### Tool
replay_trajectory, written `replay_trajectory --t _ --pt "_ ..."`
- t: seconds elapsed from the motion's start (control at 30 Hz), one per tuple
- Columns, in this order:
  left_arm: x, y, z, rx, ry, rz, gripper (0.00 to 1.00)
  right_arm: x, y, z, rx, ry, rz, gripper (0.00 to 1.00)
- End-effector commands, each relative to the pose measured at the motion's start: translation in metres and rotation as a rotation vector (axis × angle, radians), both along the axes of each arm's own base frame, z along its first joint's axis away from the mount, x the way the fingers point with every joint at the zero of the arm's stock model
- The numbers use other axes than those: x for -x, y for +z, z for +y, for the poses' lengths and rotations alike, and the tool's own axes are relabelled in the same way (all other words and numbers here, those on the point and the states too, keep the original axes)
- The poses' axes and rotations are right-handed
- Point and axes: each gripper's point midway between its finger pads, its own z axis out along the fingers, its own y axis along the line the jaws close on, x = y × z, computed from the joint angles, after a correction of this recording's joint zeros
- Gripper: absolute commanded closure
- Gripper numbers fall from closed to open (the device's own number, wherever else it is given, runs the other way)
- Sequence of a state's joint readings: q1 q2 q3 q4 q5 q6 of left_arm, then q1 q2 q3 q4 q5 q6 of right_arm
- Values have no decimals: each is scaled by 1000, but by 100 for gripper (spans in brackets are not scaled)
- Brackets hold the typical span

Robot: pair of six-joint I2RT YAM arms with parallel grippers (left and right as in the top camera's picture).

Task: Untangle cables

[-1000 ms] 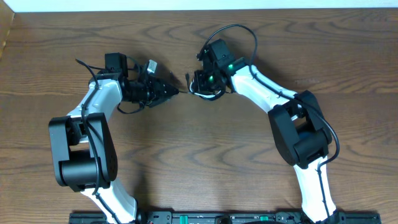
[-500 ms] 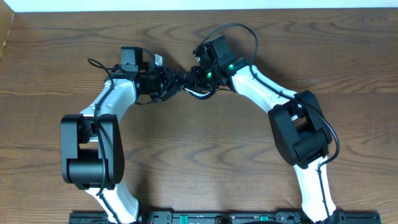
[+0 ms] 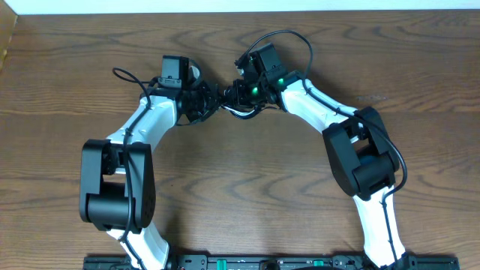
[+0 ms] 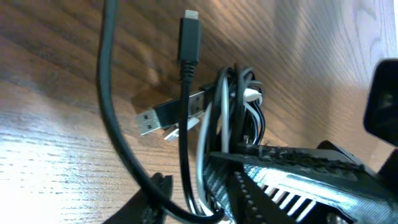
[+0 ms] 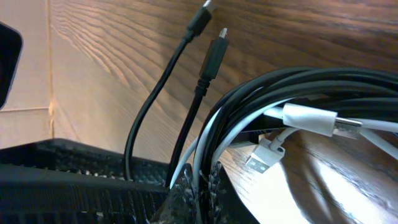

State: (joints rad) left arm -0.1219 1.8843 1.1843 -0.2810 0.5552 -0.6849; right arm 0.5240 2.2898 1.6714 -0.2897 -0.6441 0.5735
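Note:
The cables are a black and white bundle at the table's back middle, between my two grippers. My right gripper is shut on the cables; in its wrist view the fingertips pinch white and black strands together. The white cable's plug hangs beside the black coil. My left gripper reaches the bundle from the left. Its jaws stand open with a gap, and a black and a white strand run between them. The coil and a silver-tipped black plug lie just ahead.
A thick black cable from the bundle sweeps across the left wrist view. The right arm's wire arcs above its wrist. A pale wall edge borders the far side of the wooden table.
My left arm has swung right and now meets the bundle, and its jaws have narrowed. The right gripper shifted slightly left early on and stays shut on the cables.

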Motion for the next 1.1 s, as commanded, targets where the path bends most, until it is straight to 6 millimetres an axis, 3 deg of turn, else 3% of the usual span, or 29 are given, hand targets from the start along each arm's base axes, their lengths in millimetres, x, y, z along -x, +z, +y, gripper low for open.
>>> replay_trajectory --t 0.0,0.4,0.77,0.83,0.87,1.07 --pt "0 -9 6 -80 32 3 73 18 28 20 -131 102 37 99" --pt "11 -31 20 -142 89 48 75 12 30 11 -145 85 49 99" --pt "2 -38 19 -130 125 35 75 12 30 11 -145 85 49 99" --pt "2 -39 19 -130 125 36 81 11 30 11 -144 85 48 99" --pt "2 -40 19 -131 124 39 92 11 30 10 -144 84 48 99" --pt "7 -48 24 -172 88 45 94 2 25 1 -110 54 25 99"
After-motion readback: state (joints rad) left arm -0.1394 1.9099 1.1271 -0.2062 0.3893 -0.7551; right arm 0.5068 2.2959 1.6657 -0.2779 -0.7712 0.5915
